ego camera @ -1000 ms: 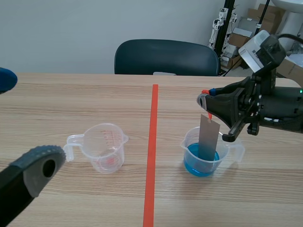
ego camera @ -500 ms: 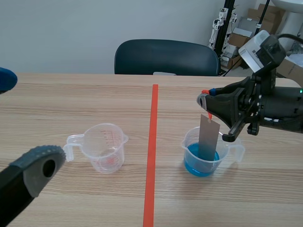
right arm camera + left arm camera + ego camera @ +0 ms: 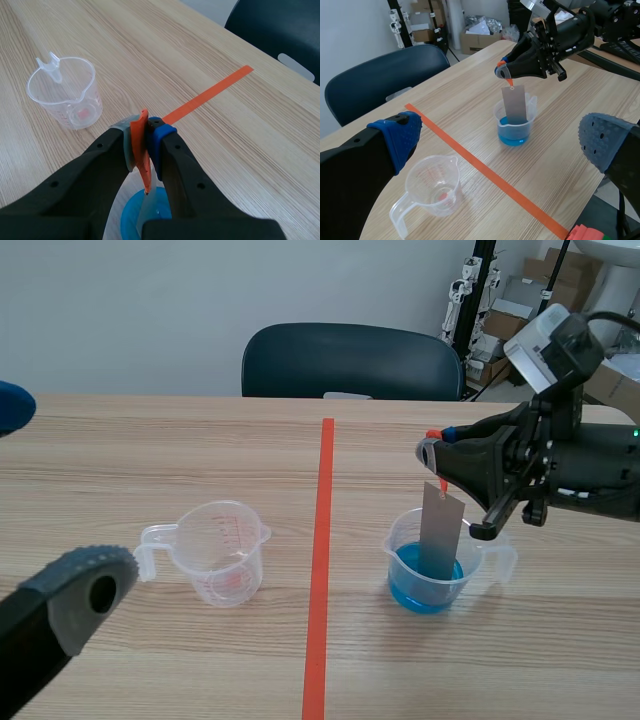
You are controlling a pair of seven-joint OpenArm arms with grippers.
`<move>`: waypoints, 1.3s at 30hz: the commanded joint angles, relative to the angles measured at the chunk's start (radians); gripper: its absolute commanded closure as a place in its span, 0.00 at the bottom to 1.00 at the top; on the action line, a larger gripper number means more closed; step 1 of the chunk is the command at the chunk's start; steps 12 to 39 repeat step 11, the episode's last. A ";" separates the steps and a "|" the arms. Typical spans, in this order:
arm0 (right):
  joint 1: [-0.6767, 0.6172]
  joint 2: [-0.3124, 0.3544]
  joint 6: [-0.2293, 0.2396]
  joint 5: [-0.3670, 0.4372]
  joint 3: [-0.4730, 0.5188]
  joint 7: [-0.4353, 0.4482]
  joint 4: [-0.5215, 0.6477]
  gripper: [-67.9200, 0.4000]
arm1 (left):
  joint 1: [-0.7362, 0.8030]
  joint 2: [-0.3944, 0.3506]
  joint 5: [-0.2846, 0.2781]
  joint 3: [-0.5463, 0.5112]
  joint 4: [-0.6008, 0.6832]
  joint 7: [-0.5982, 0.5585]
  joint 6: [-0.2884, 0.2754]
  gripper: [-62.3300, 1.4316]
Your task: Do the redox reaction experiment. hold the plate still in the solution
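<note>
A thin grey metal plate hangs upright with its lower end dipped in blue solution inside a clear plastic measuring cup, which stands on the pale wooden table on the right side of the tape line. The main risk, as a judgement, is that the plate is gripped only by a small orange-red tab at its top edge. Any drift or tremor of the arm could swing the plate against the light cup's wall and nudge or tip it, spilling the liquid. A slackening pinch could drop the plate in, and a rise could lift it clear of the solution. The right gripper hovers just above the cup, its jaws nearly closed and pinching the tab between the two pads, with nothing else touched. The left gripper is raised high above the table's near left, jaws spread wide and holding nothing, well apart from the cup. A second, empty clear plastic measuring cup stands left of the line.
</note>
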 commanded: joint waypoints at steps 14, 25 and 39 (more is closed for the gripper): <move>0.008 0.005 0.001 0.004 0.012 0.008 0.010 0.99 | 0.002 0.007 -0.010 0.000 0.018 -0.032 0.002 0.00; 0.008 0.005 0.001 0.004 0.012 0.008 0.010 0.99 | 0.002 0.007 -0.010 0.000 0.018 -0.032 0.002 0.00; 0.008 0.005 0.001 0.004 0.012 0.008 0.010 0.99 | 0.002 0.007 -0.010 0.000 0.018 -0.032 0.002 0.00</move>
